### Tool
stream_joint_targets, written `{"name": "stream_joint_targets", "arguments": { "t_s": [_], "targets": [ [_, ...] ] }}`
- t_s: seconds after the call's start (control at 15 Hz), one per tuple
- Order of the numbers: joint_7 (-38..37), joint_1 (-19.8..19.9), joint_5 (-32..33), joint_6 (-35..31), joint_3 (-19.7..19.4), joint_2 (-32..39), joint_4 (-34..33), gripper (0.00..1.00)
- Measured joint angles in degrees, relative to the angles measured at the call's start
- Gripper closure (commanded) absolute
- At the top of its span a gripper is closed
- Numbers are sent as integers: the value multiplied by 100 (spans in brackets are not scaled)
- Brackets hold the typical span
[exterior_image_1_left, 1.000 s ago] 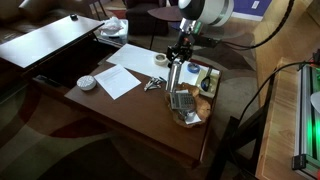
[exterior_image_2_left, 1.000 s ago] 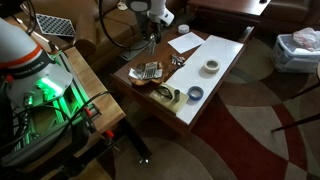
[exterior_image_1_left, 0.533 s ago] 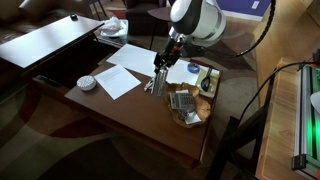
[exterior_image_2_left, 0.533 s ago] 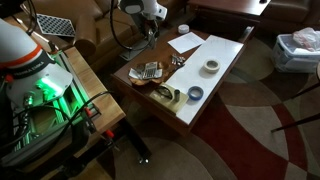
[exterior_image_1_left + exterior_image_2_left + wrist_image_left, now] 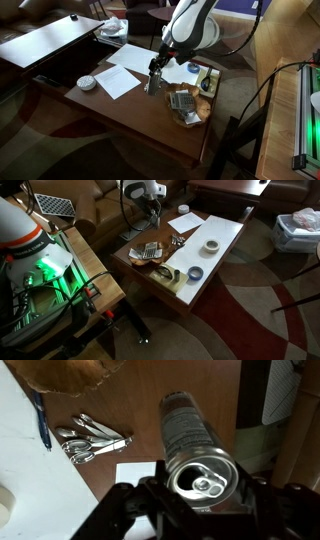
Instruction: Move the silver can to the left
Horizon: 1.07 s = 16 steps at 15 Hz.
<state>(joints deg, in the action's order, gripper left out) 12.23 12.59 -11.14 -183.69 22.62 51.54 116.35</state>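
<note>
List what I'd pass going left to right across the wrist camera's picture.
Blue pen → metal measuring spoons → silver can

The gripper (image 5: pixel 155 72) has carried the can (image 5: pixel 152 84) sideways across the table. A second ago it held the can beside the tape rolls. Half a second ago it was partway over. Now the can is at the near corner of the paper (image 5: pixel 122 78), by the measuring spoons (image 5: pixel 92 442). The jaws have stayed clamped on the can throughout. The can does not touch the table.

The arm (image 5: pixel 190 25) has swung along with it. Its white wrist housing, earlier high at the top edge, now leans lower and toward the paper. In an exterior view the arm (image 5: pixel 140 190) has shifted a little away from the tape rolls.
</note>
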Motion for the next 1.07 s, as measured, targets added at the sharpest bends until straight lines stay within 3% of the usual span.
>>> {"name": "stream_joint_targets", "arguments": {
  "t_s": [0.33, 0.73, 1.07],
  "targets": [
    [-228, -643, 592, -684, -645, 650, -598, 62],
    [-687, -1428, 623, -738, -1814, 1012, -1023, 62],
    [-1015, -1697, 617, -671, -2103, 1108, -1057, 62]
  ]
}}
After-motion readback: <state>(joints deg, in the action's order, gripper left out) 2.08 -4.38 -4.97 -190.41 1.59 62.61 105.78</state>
